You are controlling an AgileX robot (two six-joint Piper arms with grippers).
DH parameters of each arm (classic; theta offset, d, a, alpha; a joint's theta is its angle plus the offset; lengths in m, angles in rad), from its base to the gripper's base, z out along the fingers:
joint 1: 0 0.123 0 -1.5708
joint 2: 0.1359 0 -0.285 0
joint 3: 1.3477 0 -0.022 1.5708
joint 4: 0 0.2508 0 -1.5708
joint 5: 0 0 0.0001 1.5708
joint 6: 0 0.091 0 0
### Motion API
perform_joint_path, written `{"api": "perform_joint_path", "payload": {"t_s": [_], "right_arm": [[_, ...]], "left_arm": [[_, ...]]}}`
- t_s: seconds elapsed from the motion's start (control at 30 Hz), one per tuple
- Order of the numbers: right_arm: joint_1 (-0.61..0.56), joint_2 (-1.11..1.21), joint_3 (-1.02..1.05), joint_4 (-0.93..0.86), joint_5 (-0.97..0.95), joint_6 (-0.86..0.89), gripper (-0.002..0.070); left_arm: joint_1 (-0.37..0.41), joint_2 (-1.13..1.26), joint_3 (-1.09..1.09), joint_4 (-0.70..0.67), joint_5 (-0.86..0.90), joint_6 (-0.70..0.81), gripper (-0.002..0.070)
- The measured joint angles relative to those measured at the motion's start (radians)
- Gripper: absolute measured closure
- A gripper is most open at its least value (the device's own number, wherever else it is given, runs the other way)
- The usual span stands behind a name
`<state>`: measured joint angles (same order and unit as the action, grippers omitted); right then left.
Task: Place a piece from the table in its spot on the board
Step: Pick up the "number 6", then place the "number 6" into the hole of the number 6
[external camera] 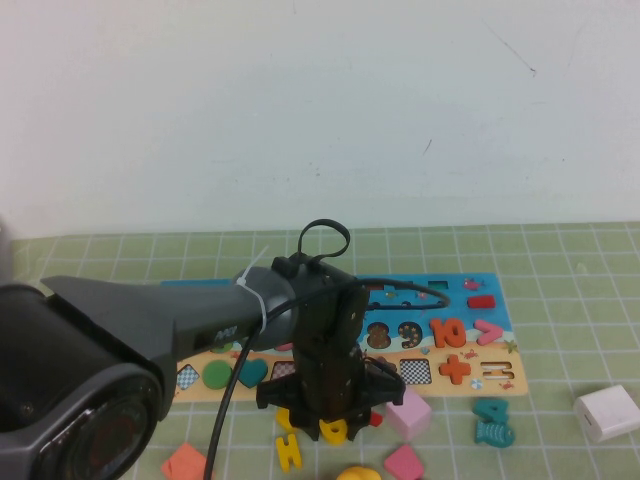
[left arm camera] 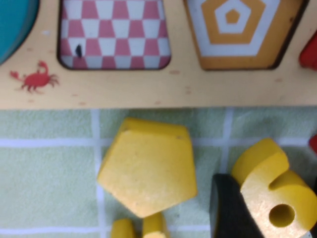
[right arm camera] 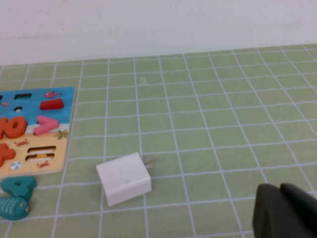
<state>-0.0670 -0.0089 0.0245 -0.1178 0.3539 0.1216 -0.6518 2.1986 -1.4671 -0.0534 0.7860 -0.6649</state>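
The piece, a yellow numeral 6, lies flat on the green mat just in front of the board. My left gripper reaches straight down over it; one black finger presses against the 6's side, and the jaws are shut on it. In the high view the left gripper covers most of the piece. The place is hidden behind the left arm; numerals 8, 9 and 10 sit to its right. My right gripper hangs shut over bare mat, holding nothing.
A yellow pentagon lies beside the 6, below a pentagon hollow and a checkered hollow. A pink block, teal pieces, a yellow H-like piece and a white charger lie nearby.
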Motion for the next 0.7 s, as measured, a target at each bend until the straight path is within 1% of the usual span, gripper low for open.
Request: {"api": "perform_joint_path", "payload": {"t_s": [0.2,0.53,0.63,0.7], "right_arm": [[0.0,0.0,0.0,0.0,0.0,0.0,0.0678],[0.0,0.0,0.0,0.0,0.0,0.0,0.0678],[0.0,0.0,0.0,0.0,0.0,0.0,0.0678],[0.0,0.0,0.0,0.0,0.0,0.0,0.0678]], "left_arm": [[0.0,-0.004,0.0,0.0,0.063,0.056,0.0388],[-0.002,-0.137,0.0,0.0,0.114,0.32,0.0388],[0.026,-0.163,-0.002,0.0,0.114,0.395,0.0388],[0.06,-0.165,-0.013,0.0,0.115,0.449,0.0388]]}}
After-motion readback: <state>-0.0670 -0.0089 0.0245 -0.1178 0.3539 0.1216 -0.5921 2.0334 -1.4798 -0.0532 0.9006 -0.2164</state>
